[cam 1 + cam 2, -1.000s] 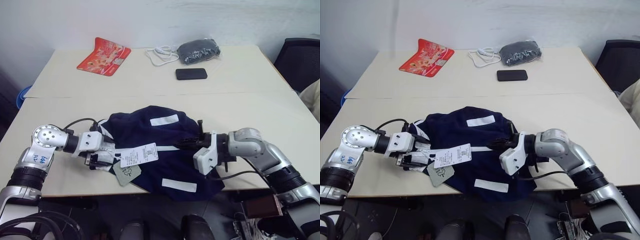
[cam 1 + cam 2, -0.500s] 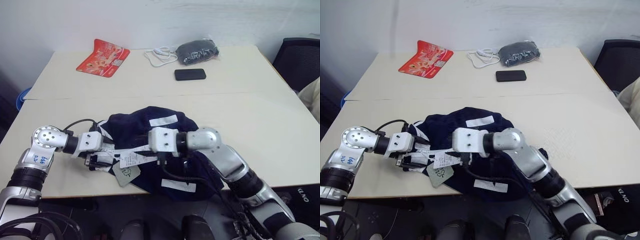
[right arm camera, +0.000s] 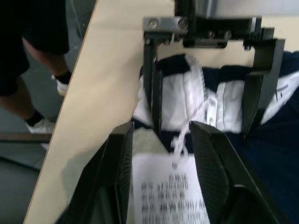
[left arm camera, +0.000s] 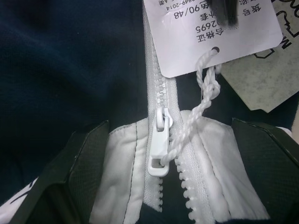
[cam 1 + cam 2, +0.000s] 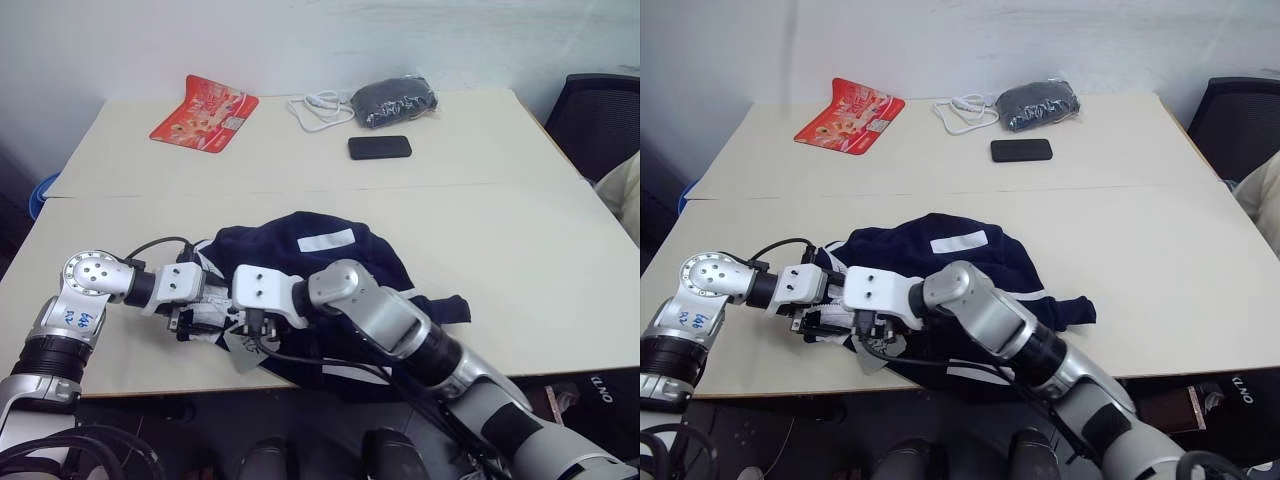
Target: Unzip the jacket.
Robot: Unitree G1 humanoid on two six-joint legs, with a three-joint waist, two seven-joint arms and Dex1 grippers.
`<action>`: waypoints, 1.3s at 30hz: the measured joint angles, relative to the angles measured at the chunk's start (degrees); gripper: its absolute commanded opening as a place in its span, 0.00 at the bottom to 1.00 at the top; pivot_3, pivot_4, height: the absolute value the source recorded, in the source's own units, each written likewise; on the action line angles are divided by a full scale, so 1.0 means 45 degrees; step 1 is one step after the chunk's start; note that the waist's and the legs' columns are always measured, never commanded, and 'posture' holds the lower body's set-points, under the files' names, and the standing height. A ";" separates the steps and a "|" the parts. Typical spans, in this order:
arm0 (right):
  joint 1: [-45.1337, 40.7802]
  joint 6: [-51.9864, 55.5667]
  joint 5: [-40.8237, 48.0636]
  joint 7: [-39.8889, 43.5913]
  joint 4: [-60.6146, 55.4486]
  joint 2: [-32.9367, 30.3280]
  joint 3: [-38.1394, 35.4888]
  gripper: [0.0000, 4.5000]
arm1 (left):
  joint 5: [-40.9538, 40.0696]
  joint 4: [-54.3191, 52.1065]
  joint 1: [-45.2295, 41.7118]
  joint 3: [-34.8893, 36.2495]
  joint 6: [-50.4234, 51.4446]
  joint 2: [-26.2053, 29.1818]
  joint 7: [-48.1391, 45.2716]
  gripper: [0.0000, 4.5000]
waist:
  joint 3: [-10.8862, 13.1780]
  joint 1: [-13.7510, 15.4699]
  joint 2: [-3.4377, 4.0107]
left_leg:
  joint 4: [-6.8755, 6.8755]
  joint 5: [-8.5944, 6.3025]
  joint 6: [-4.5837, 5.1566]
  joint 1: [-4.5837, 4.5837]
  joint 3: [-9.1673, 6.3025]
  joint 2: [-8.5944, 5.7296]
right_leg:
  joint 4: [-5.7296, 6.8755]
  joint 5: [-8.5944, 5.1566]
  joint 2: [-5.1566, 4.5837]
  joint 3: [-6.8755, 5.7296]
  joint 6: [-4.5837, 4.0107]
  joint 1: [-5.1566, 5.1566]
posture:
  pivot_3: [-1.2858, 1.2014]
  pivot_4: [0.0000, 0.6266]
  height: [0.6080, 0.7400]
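Here the left gripper [image 5: 205, 318] sits low over the near left part of the counter [image 5: 520, 240], its black fingers [image 4: 60, 186] spread wide on either side of the jacket's white collar band, one finger at each edge of it. The jacket [image 5: 330, 270] is a dark navy heap lying directly ahead of this gripper and running off to its right, with a white rectangular patch [image 5: 327, 240] on its upper side and a white stripe lower down near the counter's front edge. Between the left fingers runs the white zipper [image 4: 156, 93], its teeth closed above the slider and parted below it. The white slider and pull tab [image 4: 158, 149] lie flat on the collar trim, midway between the two fingers and touched by neither. A twisted white string [image 4: 205, 93] is looped at the pull and leads up to a white paper hang tag [image 4: 215, 32] printed with small characters; a second, grey-green tag [image 4: 261, 79] lies just beside it.

The right gripper [image 3: 161, 135] comes in from the opposite side, tip to tip with the left one. Its two black fingers [image 3: 210, 158] stand partly apart over the white tag and string, with nothing clamped between them. Past them, the collar and the other gripper's fingers are close ahead.
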 measured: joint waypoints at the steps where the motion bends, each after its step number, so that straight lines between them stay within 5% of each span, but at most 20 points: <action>1: -0.0190 -0.0018 -0.0083 -0.0164 0.0285 0.0207 -0.0009 0.44 | 0.0000 -0.0026 0.0013 0.0001 0.0002 -0.0009 0.0026 0.97 | -0.0002 0.0012 -0.0004 | 0.0000 0.0000 0.0000 -0.0001 0.0001 0.0000 | -0.0002 0.0000 0.0000 -0.0003 0.0000 0.0002 | 0.52 0.24 1.00; 13: -0.0438 -0.0351 -0.0796 -0.0762 0.3323 0.1155 0.0181 0.44 | 0.0000 -0.0107 0.0022 0.0022 0.0226 -0.0010 0.0033 0.97 | -0.0010 -0.0007 -0.0016 | -0.0007 0.0000 -0.0002 -0.0006 0.0006 0.0001 | -0.0005 0.0000 0.0000 0.0000 0.0000 -0.0007 | 0.52 0.24 1.00; 16: -0.0433 -0.0604 -0.1068 -0.0766 0.3520 0.1277 0.0392 0.31 | 0.0001 -0.0119 0.0022 0.0024 0.0284 -0.0010 0.0032 0.97 | -0.0010 -0.0009 -0.0016 | -0.0009 0.0000 -0.0002 -0.0005 0.0003 0.0002 | -0.0003 0.0000 0.0000 0.0002 0.0000 -0.0010 | 0.52 0.24 1.00; 20: -0.0386 -0.1268 -0.1506 -0.0779 0.3711 0.1270 0.0433 0.02 | 0.0001 -0.0145 0.0017 0.0025 0.0360 -0.0010 0.0082 0.97 | -0.0010 -0.0015 -0.0016 | -0.0016 0.0000 -0.0002 -0.0004 0.0002 0.0002 | -0.0005 0.0000 0.0000 0.0005 0.0000 -0.0014 | 0.52 0.24 1.00; 39: -0.0042 0.0201 -0.1037 -0.0026 0.1930 0.0399 -0.0260 0.01 | 0.0019 0.1195 -0.0770 -0.0433 -0.1282 -0.0753 0.0453 0.97 | -0.0009 0.0061 -0.0019 | -0.0016 0.0004 0.0011 -0.0033 -0.0015 -0.0032 | -0.0017 0.0000 -0.0035 -0.0030 0.0000 -0.0011 | 0.52 0.24 1.00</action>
